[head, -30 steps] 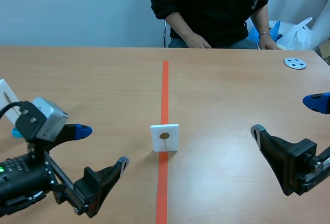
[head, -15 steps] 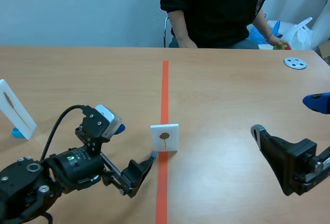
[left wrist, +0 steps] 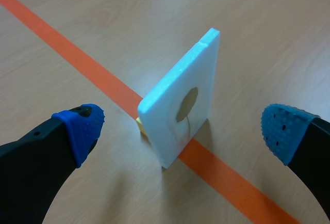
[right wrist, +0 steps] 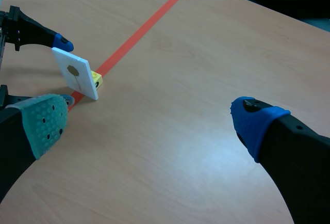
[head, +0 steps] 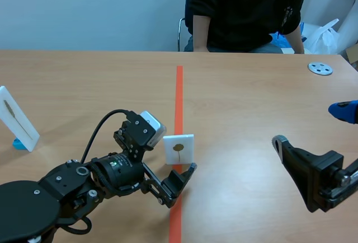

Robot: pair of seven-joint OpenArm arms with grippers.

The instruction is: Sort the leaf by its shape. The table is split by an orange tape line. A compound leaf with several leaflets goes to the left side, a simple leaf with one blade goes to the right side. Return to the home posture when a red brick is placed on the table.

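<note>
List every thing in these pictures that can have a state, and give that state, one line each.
leaf card: upright on the tape line, in a yellow stand, not gripped.
left gripper: open, one finger on each side of the leaf card, touching nothing.
right gripper: open, holding nothing, right of the tape line.
second card: standing in a blue stand, far left of the tape line.

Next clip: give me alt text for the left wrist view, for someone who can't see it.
A white card printed with a single round leaf stands upright on the orange tape line, between the fingers of the open left gripper, which do not touch it. A small yellow block peeks out at the card's base on the wooden table.
</note>
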